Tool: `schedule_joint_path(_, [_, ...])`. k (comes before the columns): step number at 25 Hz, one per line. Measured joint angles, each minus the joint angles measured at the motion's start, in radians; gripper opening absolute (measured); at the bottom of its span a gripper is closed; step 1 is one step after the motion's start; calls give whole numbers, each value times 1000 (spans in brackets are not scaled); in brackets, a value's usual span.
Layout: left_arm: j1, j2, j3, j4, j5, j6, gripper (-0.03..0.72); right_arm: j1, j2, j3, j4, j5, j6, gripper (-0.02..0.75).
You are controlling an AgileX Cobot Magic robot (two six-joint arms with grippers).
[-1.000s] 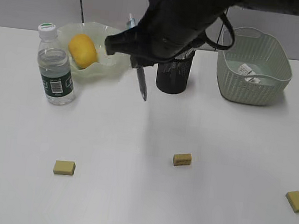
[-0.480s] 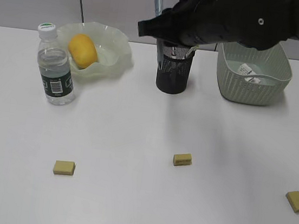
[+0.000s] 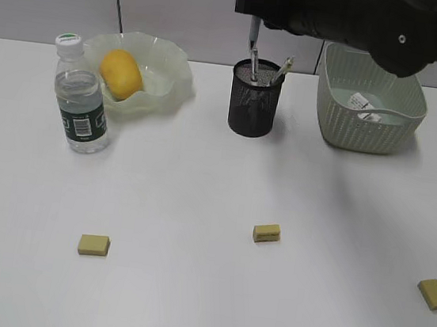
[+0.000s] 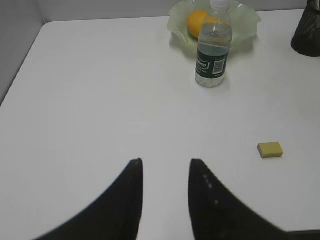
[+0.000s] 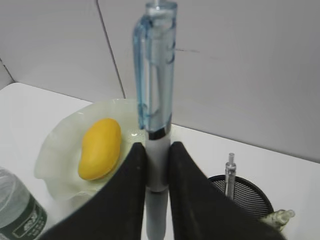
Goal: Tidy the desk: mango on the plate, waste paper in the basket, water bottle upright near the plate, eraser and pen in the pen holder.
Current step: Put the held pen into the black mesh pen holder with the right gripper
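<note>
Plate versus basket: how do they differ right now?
The plate is translucent with a wavy ruffled rim; the basket is opaque with woven-texture sides. The plate is shallow and holds the mango; the basket is deep and holds the waste paper. Both are pale green and sit at the desk's far edge.

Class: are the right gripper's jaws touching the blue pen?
Touching. The right wrist view shows the right gripper with both jaws pressed against the pen, no gap.
</note>
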Motion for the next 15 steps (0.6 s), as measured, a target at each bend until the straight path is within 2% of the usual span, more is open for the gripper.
schedule_joint_path(10, [0, 0, 0, 0, -1, 0, 239, -67, 146, 3, 10, -244, -151, 113])
schedule_joint_path(15, [0, 0, 0, 0, -1, 0, 239, -67, 199, 2, 148, -357, -283, 113])
